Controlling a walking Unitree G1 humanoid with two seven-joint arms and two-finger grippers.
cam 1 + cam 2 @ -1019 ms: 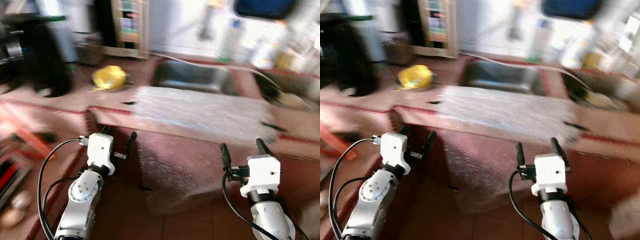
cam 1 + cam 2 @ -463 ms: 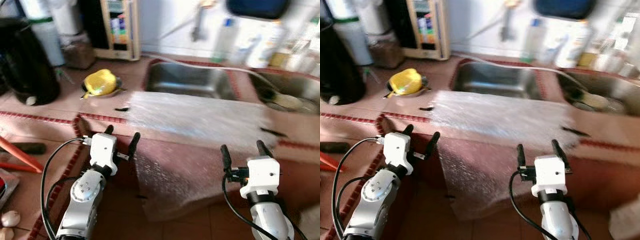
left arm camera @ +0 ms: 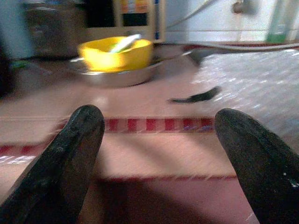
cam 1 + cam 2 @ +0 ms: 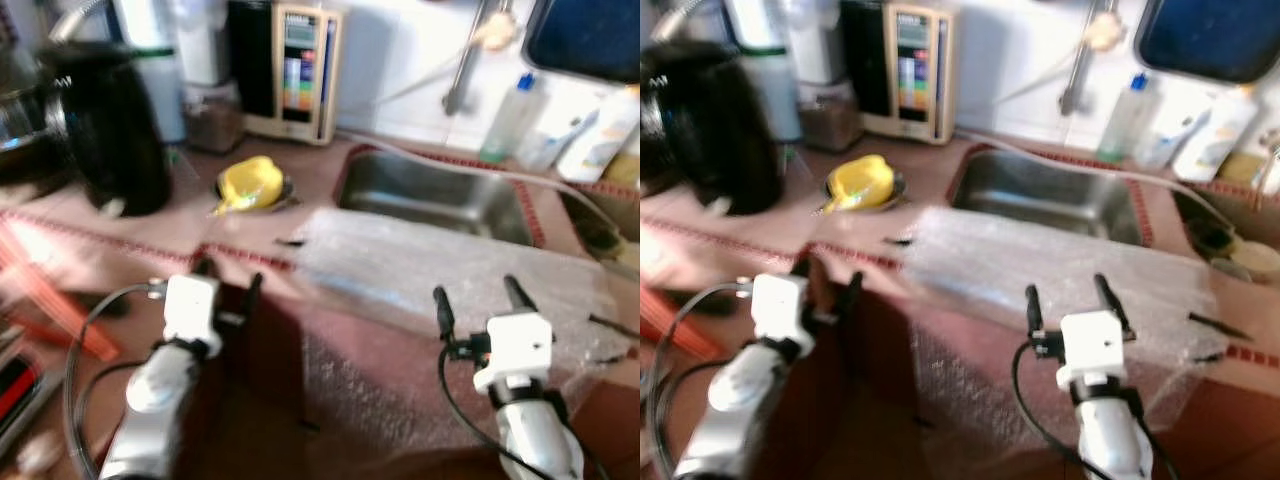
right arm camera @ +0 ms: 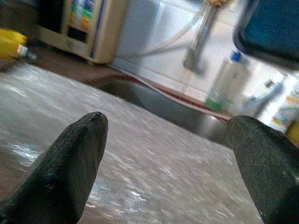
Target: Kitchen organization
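Observation:
A yellow bowl (image 4: 250, 182) with a utensil in it sits in a shallow metal dish (image 3: 117, 77) on the reddish counter (image 4: 150, 235), left of the steel sink (image 4: 435, 195). A sheet of bubble wrap (image 4: 430, 270) covers the counter in front of the sink and hangs over its front edge. My left gripper (image 4: 228, 280) is open at the counter's edge, pointing toward the bowl. My right gripper (image 4: 480, 298) is open and empty just above the bubble wrap (image 5: 154, 158).
A black kettle (image 4: 115, 130) stands at the back left, with a beige appliance (image 4: 300, 70) against the wall. Bottles (image 4: 510, 120) and a faucet (image 4: 465, 60) stand behind the sink. Red items (image 4: 60, 320) lie low on the left. A second basin (image 4: 1230, 245) is at the right.
The whole picture has shifted and the counter looks nearer, so the camera moved. Both grippers stay open and have barely changed height.

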